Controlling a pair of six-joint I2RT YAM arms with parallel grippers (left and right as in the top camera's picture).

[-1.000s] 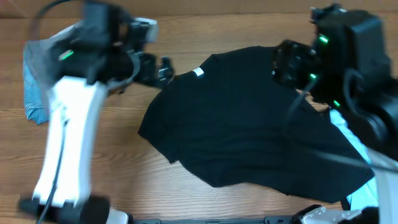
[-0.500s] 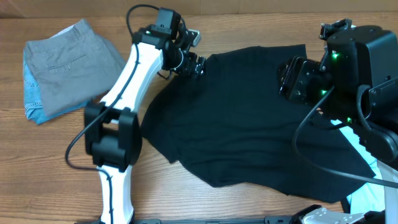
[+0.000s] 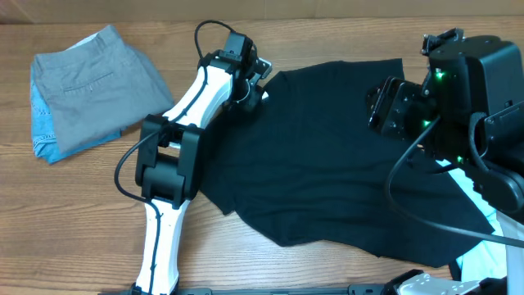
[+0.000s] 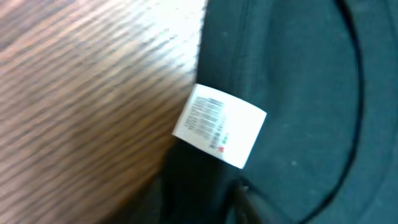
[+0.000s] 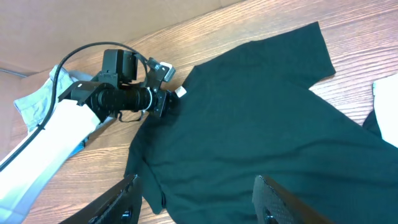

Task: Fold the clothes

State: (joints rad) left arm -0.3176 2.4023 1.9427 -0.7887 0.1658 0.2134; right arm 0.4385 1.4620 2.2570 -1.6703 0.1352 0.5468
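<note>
Wooden bench [image 3: 74, 213], black T-shirt [image 3: 327, 164] spread across centre, folded grey trousers [image 3: 90, 86] over blue patterned cloth [image 3: 41, 141] far left, light blue T-shirt [image 3: 475, 197] right

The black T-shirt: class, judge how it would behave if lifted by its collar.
Probably floppy: the black T-shirt lies limp with rumpled edges, so it should drape and sag. Likely light, since the cloth looks thin. Pushed across the wooden table, it would probably bunch rather than slide.

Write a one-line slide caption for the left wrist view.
Close-up: white neck label on the black T-shirt, wooden table alongside.
</note>
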